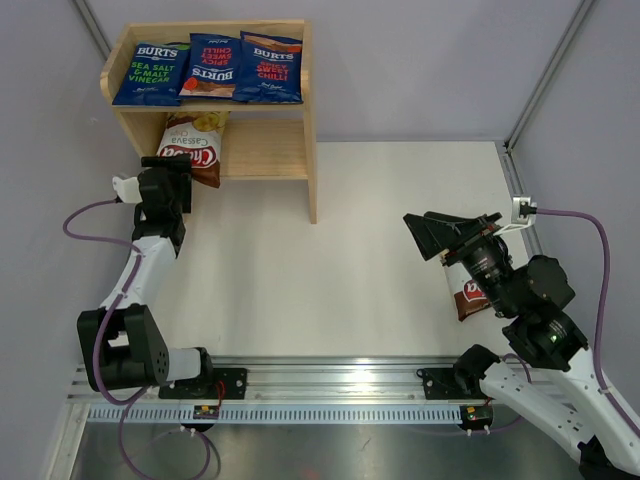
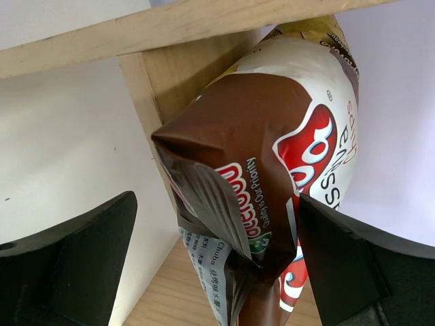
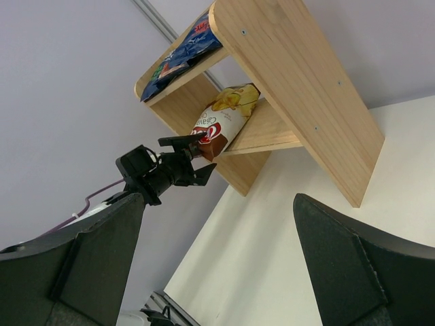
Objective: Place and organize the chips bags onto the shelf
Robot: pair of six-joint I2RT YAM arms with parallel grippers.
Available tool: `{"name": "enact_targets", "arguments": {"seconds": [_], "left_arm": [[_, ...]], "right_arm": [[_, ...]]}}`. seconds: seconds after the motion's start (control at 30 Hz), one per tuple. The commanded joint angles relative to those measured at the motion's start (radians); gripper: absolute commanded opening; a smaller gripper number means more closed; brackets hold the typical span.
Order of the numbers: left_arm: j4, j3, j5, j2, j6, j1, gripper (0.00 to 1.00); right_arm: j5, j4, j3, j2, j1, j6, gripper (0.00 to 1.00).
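The wooden shelf point(image 1: 311, 150) stands at the back left. Three blue Burts bags lie on its top tier: green-lettered point(image 1: 150, 72), then two red-lettered point(image 1: 212, 65) point(image 1: 270, 68). A brown-and-white Chuba bag point(image 1: 192, 145) leans in the lower tier's left end, its bottom sticking out over the front edge. My left gripper point(image 1: 166, 178) is open with its fingers either side of that bag's bottom point(image 2: 231, 204); the right finger point(image 2: 340, 258) is close against it. A second Chuba bag point(image 1: 468, 298) lies on the table under my right arm. My right gripper point(image 1: 440, 235) is open and empty.
The lower tier point(image 1: 265, 150) is bare wood to the right of the Chuba bag. The shelf's right side panel point(image 3: 306, 81) juts toward the table's middle. Grey walls close in the white table point(image 1: 330, 260). The arms' rail point(image 1: 330, 385) runs along the near edge.
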Motion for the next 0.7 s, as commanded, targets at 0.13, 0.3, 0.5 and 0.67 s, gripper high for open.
{"name": "enact_targets", "arguments": {"seconds": [0.13, 0.3, 0.5, 0.67], "left_arm": [[0.014, 0.018, -0.034, -0.025, 0.004, 0.007, 0.99], [0.019, 0.018, -0.039, -0.056, 0.039, 0.013, 0.99], [0.057, -0.032, -0.015, -0.168, 0.073, 0.013, 0.99], [0.004, -0.060, 0.004, -0.281, 0.082, 0.013, 0.99]], "right_arm": [[0.040, 0.042, 0.002, 0.007, 0.006, -0.025, 0.99], [0.026, 0.014, 0.009, 0.031, 0.006, -0.040, 1.00], [0.023, -0.018, 0.008, 0.050, 0.005, -0.072, 0.99], [-0.023, -0.110, 0.051, 0.134, 0.006, -0.147, 0.99]]}}
